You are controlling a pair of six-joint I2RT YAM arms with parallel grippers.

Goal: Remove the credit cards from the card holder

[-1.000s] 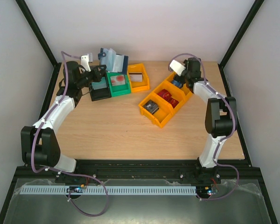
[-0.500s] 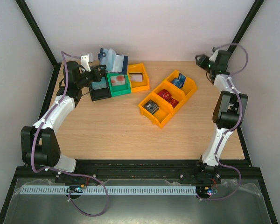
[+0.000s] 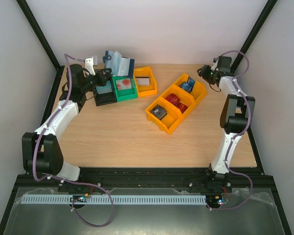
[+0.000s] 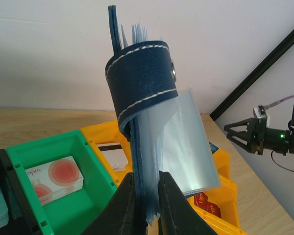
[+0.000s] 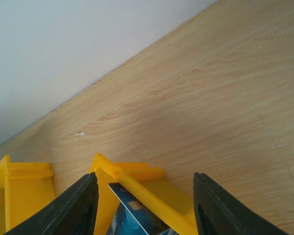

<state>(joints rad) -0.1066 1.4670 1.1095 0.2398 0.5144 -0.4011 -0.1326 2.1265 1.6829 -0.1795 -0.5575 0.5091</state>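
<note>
We hold the card holder upright above the bins, pinched in the left end effector; the right end effector, spread empty above a binned card, should next, we judge, fetch another.

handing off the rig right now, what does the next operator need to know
Left gripper: shut on the card holder, raised upright at the back left, clear sleeve fanned out.
Right gripper: open, empty, by the far end of the long orange bin.
Done: cards lie in bins: teal card, white-and-red card, one in the small orange bin, blue card, red card, dark card.
Left: check the holder; whether cards remain inside cannot be told.
</note>
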